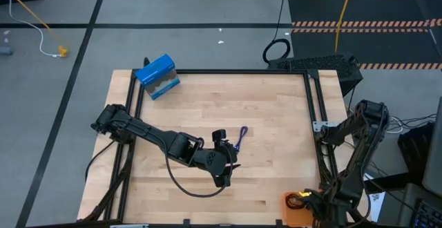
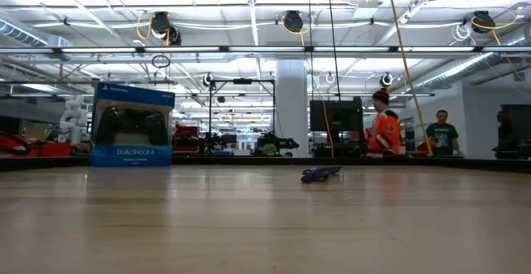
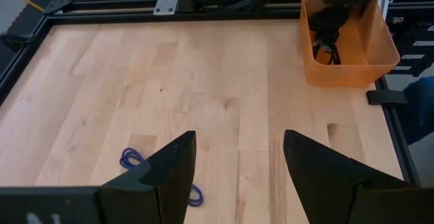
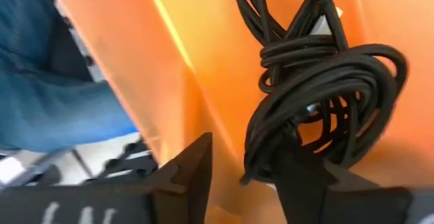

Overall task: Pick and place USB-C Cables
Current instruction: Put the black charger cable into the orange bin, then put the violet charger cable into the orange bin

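Note:
The purple-blue USB-C cable [image 1: 240, 139] lies flat on the wooden table near its middle; it also shows in the low view [image 2: 319, 173] and in the left wrist view [image 3: 132, 159]. My left gripper [image 1: 225, 175] is open, above the table just on the near side of that cable, touching nothing. A black coiled cable [image 4: 319, 81] lies inside the orange bin [image 4: 203, 61] at the table's near right corner. My right gripper [image 4: 241, 176] is open inside that bin, right beside the black coil. My right gripper has one finger [image 4: 298, 180] right against the lower loops of the black coil [image 4: 271, 149], which rests on the bin's floor. I cannot tell whether it touches them. Loops of the black coil sit between the two fingers.
A blue game-controller box [image 1: 157, 77] stands at the table's far left corner. The orange bin [image 3: 349, 64] sits at the near right corner. A black frame rail [image 1: 314, 97] borders the table. People stand in the room beyond [image 2: 386, 129].

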`<control>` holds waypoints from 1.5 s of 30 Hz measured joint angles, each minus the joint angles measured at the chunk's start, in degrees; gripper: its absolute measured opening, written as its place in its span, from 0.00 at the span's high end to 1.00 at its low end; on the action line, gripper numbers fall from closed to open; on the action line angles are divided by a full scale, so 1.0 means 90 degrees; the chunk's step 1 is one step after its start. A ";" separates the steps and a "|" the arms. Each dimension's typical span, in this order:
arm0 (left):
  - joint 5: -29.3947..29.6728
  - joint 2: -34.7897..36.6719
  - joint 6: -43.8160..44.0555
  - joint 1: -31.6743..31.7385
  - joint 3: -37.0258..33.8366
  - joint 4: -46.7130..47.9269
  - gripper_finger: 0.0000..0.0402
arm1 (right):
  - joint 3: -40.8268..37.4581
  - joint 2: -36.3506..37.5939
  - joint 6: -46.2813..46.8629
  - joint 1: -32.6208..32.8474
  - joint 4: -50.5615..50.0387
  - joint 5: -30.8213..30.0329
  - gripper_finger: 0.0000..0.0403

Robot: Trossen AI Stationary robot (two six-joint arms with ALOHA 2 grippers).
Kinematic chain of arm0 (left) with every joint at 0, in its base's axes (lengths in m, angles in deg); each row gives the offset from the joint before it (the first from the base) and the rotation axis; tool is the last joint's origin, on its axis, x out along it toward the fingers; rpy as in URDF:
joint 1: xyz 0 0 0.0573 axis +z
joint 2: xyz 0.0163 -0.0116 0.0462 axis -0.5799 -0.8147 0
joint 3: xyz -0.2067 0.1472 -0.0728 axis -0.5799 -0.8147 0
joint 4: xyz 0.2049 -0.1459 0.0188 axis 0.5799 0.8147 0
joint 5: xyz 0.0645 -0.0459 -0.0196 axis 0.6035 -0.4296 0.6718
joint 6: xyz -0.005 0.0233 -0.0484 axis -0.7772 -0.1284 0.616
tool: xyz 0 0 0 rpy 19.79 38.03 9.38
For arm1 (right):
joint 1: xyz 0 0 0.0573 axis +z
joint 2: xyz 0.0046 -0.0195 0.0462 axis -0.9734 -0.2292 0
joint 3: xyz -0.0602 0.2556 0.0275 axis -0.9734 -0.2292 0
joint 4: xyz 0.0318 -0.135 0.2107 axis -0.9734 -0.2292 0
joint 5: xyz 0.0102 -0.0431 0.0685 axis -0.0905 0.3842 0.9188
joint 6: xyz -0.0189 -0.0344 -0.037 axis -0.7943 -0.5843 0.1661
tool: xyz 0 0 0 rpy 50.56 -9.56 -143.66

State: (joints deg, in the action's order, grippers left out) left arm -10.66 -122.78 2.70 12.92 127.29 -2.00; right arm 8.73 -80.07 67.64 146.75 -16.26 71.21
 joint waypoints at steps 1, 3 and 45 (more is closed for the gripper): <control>-0.0001 0.0000 0.0010 0.0000 0.0000 0.0000 0.44 | 0.0002 0.0082 0.0083 -0.0003 -0.0016 -0.0010 0.65; 0.0000 0.0000 0.0010 0.0000 0.0000 -0.0005 0.44 | 0.0002 0.0236 0.0228 -0.0007 -0.0039 -0.0060 0.64; 0.0376 -0.0383 0.0632 0.0292 0.0002 -0.0272 0.44 | 0.0669 0.1509 -0.2732 -0.0077 -0.3864 -0.6377 0.97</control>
State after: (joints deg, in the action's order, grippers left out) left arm -7.28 -126.22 8.38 15.55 127.31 -4.46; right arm 14.76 -66.49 43.05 146.06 -51.04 13.82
